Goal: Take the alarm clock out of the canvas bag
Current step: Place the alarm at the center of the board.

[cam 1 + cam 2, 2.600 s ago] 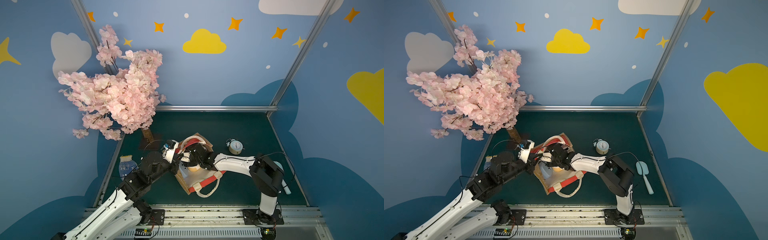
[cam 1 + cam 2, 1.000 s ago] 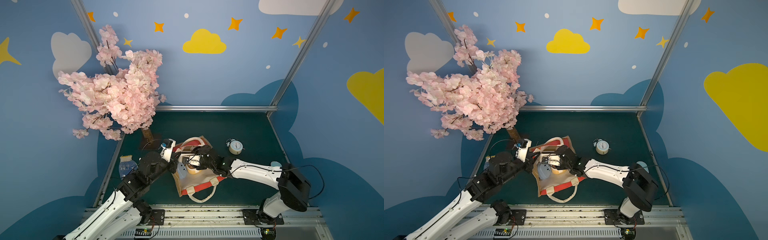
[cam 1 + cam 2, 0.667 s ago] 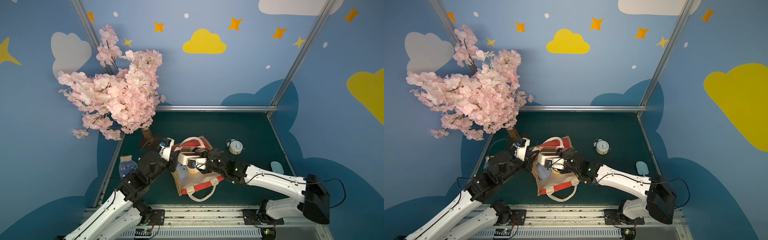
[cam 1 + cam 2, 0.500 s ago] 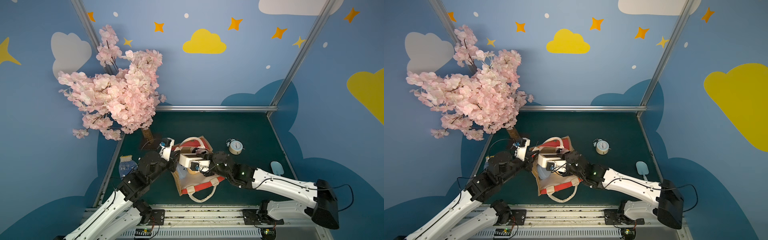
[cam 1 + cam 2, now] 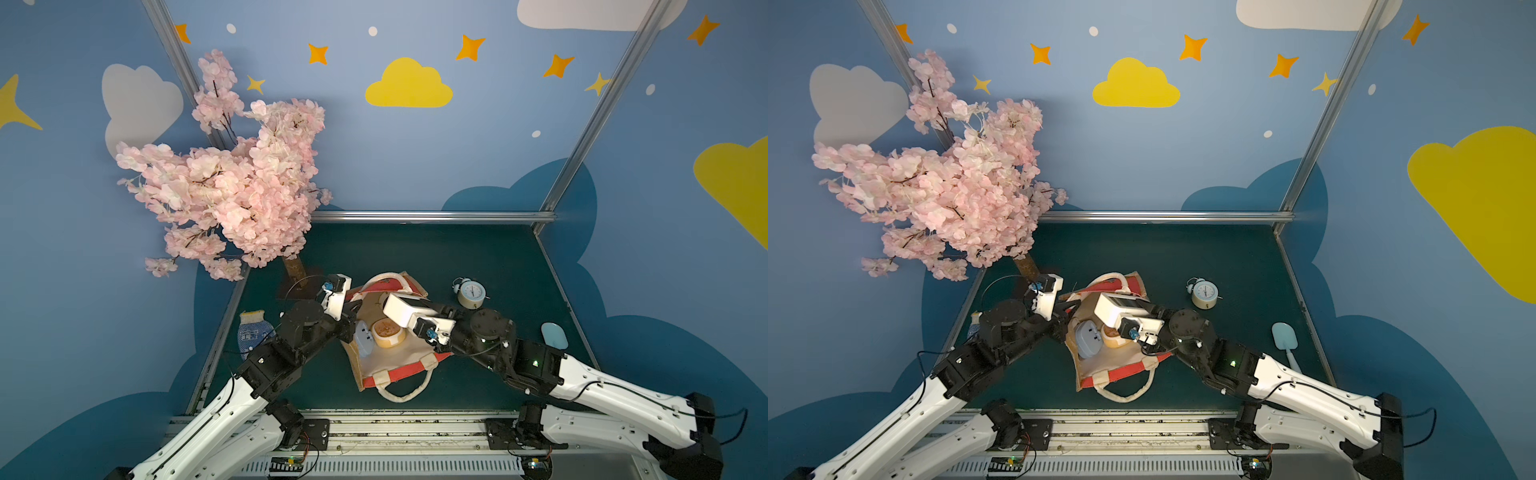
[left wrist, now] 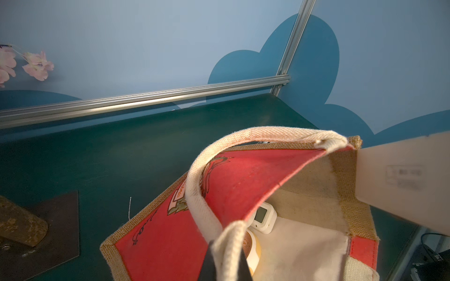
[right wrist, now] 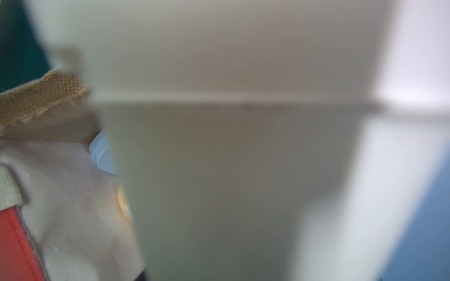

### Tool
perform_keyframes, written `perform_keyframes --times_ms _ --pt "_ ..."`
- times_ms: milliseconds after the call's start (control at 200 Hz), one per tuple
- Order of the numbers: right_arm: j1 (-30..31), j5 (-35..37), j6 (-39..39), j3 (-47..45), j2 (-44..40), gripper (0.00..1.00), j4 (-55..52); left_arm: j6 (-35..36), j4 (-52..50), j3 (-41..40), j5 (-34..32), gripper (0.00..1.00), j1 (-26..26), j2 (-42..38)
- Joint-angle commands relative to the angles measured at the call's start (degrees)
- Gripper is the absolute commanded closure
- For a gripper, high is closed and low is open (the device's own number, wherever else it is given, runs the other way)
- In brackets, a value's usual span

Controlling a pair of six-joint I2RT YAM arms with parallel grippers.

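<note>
Where the blue painted walls meet it, the dark green tabletop (image 5: 415, 257) is seen from above, and a pink blossom tree (image 5: 232, 187) is planted by its left edge. The canvas bag (image 5: 403, 370) is set upright near the middle of the tabletop. Its mouth is open, and its red printed faces and tan burlap sides are shown in both top views. One thick cream handle of the bag is pinched by the left fingers (image 5: 352, 308), which are clenched tight on it at the rim nearest the tree.

The alarm clock (image 5: 401, 309), a white box-shaped one with a greyish face, is grasped by the right fingers (image 5: 417, 316). It is held in the air above the bag's mouth, clear of the lining. The right wrist view is almost filled by its blurred body.

A knitted blue-and-white mitt (image 5: 252, 334) is laid by the left edge. A twin-bell clock (image 5: 472, 291) is stood on the tabletop to the right of the bag, apart from it. A pale blue spatula (image 5: 1284, 336) is laid near the right edge. Inside the bag, a yellow cup (image 5: 387, 332) and a pale blue rounded gadget (image 5: 1087, 338) are seen side by side on the cream lining.
</note>
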Motion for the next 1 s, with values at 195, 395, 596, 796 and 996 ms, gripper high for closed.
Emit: perform_keyframes --times_ms 195,395,596,796,996 --pt "-5.13 4.59 5.09 -1.59 -7.25 0.88 0.53 0.78 1.57 1.48 1.18 0.94 0.20 -1.22" --pt "-10.02 4.79 8.04 -2.67 -10.03 0.87 -1.54 0.73 1.61 1.38 1.35 0.94 0.20 -1.34" --pt "-16.14 6.29 8.62 -2.84 -8.47 0.86 -3.88 0.73 1.97 1.29 1.57 0.94 0.20 -1.26" --pt "-18.97 9.91 7.99 -2.24 -2.40 0.86 -8.49 0.71 1.57 1.16 1.44 0.94 0.20 -1.95" --pt "-21.71 9.89 13.86 -0.26 2.82 0.86 -13.80 0.66 1.05 0.60 1.09 0.94 0.20 -2.89"
